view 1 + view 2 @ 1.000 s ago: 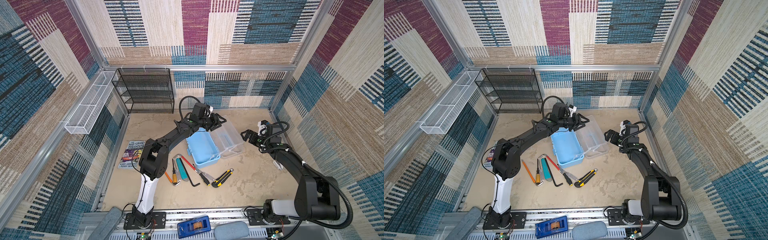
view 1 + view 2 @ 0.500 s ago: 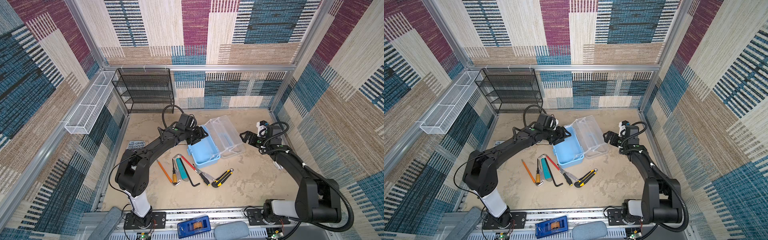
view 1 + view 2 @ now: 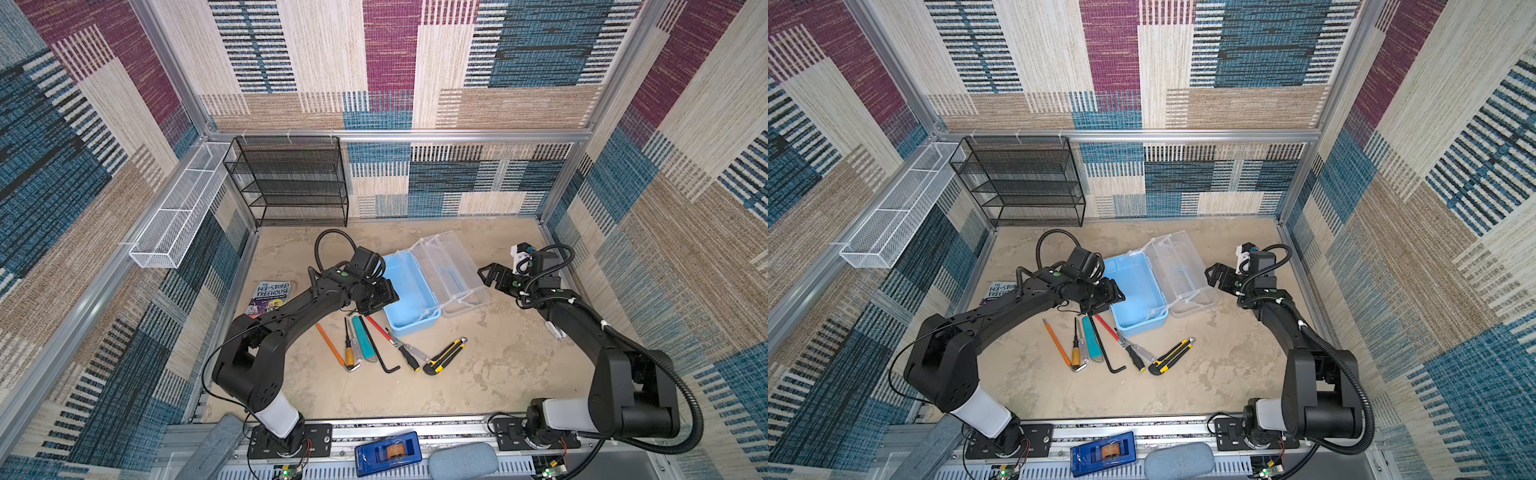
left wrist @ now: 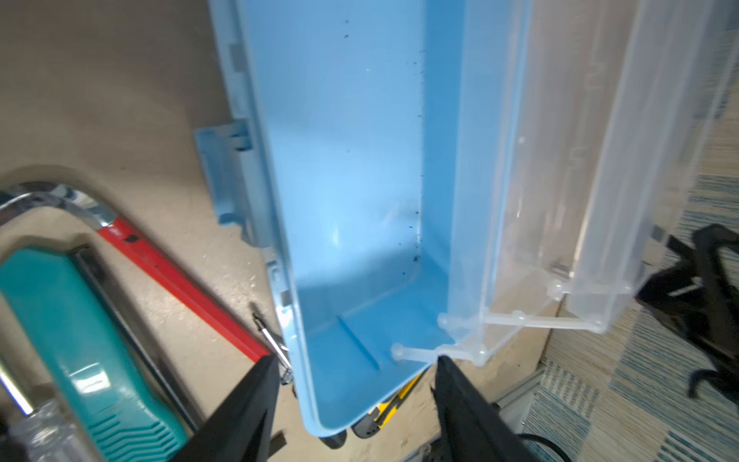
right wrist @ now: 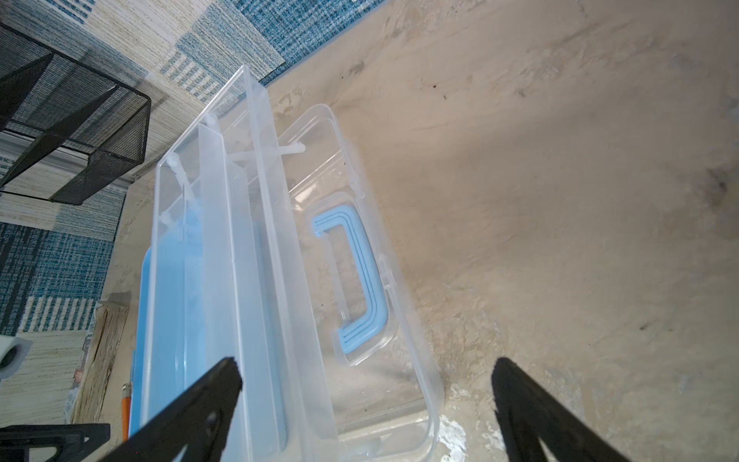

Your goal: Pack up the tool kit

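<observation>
The tool kit's pale blue case [image 3: 409, 291] [image 3: 1136, 291] lies open mid-table with nothing in it, and its clear lid and trays [image 3: 451, 270] [image 5: 248, 256] are folded out to the right. The blue handle [image 5: 356, 276] shows through the lid. In front of the case lie an orange hex key, screwdrivers [image 3: 348, 349], a teal knife [image 3: 363, 343] [image 4: 80, 340], a hex key [image 3: 380, 351] and a yellow-black utility knife [image 3: 444, 356]. My left gripper [image 3: 380, 301] [image 4: 354, 362] hovers open at the case's left front side, holding nothing. To the right of the lid, my right gripper [image 3: 488, 276] [image 5: 366, 366] stands wide open and holds nothing.
A paperback book [image 3: 272, 297] lies at the left under my left arm. A black mesh rack [image 3: 291, 183] stands at the back left beside a white wire basket [image 3: 178, 212] on the wall. A dark blue tape dispenser [image 3: 388, 453] sits on the front rail.
My left gripper has drawn back from the clear lid at the case's far end to its left front side, its jaws a little wider. The right arm has not moved.
</observation>
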You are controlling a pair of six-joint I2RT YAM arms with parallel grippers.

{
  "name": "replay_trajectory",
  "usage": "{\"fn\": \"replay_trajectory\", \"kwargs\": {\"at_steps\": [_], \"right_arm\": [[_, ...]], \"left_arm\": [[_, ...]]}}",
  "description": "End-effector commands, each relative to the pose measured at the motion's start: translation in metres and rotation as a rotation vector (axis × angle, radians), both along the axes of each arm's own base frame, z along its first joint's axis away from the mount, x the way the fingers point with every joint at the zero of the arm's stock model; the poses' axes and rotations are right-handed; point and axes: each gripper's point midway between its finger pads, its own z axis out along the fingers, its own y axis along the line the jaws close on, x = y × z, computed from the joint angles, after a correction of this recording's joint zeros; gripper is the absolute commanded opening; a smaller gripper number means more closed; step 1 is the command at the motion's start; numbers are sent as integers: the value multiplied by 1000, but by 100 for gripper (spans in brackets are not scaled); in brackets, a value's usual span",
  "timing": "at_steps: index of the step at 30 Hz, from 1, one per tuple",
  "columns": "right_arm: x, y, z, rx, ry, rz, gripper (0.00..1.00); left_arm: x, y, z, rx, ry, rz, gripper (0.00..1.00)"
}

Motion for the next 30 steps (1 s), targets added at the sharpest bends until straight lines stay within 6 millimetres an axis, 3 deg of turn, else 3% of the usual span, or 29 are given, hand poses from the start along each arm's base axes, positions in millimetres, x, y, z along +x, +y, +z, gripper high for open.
{"fn": "replay_trajectory", "kwargs": {"at_steps": [1,9,17,26,30], "right_arm": [[7,0,9,2,-40,-3,100],[6,0,13,12,-46,-9,100],[-3,-6,8,11,-14,-58,100],[-3,-15,16,9,-21,-116,100],[-5,-19,36,-38,-78,-113,100]], "left_arm": [[-1,2,-8,34,9,-6,65],[17,-19,-19,28,24,-59,62],[43,-42,-15,-29,-9,-78,62],[79,-78,5,-137,-62,-106,61],[79,-76,12,-146,-81,-93,64]]}}
